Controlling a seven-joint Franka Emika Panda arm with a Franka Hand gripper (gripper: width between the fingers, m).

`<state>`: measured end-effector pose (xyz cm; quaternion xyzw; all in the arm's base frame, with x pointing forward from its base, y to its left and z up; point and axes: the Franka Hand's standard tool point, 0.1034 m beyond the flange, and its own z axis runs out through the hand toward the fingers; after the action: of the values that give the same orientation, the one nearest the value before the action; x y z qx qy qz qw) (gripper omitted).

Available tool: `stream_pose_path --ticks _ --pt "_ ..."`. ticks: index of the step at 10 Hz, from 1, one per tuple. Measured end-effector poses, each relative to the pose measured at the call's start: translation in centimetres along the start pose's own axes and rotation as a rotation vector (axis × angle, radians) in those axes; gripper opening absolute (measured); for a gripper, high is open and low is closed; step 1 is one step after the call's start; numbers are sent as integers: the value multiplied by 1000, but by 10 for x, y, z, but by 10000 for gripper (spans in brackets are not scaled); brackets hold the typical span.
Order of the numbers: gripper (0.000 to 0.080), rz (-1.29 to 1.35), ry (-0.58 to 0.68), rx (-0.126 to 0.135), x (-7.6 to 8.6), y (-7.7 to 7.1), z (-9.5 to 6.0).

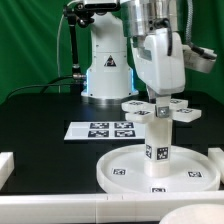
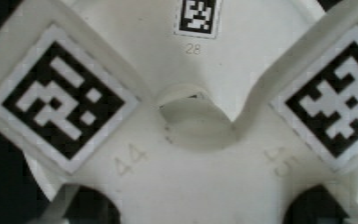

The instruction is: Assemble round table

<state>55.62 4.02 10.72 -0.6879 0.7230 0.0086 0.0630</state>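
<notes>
In the exterior view the large rimmed round disc (image 1: 125,172) lies at the front of the black table. The short thick cylinder leg (image 1: 158,140) stands upright on its middle. The cross-shaped four-armed piece (image 1: 160,109) sits level on top of the leg. My gripper (image 1: 158,97) comes straight down onto the middle of that piece and is shut on it. In the wrist view the cross-shaped piece (image 2: 194,70) fills the frame, with tagged arms and the leg showing below through the gap between two of them. My fingertips show at the bottom left and bottom right there.
The marker board (image 1: 100,129) lies flat behind the disc toward the exterior view's left. White raised blocks stand at the front left (image 1: 6,166), along the front edge (image 1: 60,207) and at the right (image 1: 216,160). The robot's base (image 1: 105,70) is at the back.
</notes>
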Motion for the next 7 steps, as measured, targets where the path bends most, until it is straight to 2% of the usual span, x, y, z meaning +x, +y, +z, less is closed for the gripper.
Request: stream_pose_path --ticks 3,4,5,6,7 --pt "445 137 -21 3 0 0 0" --pt "445 174 -25 -5 0 0 0" --pt "445 181 -29 -24 0 1 0" --pt "445 214 -32 -19 0 1 0" --pt "533 197 -33 -20 0 1 0"
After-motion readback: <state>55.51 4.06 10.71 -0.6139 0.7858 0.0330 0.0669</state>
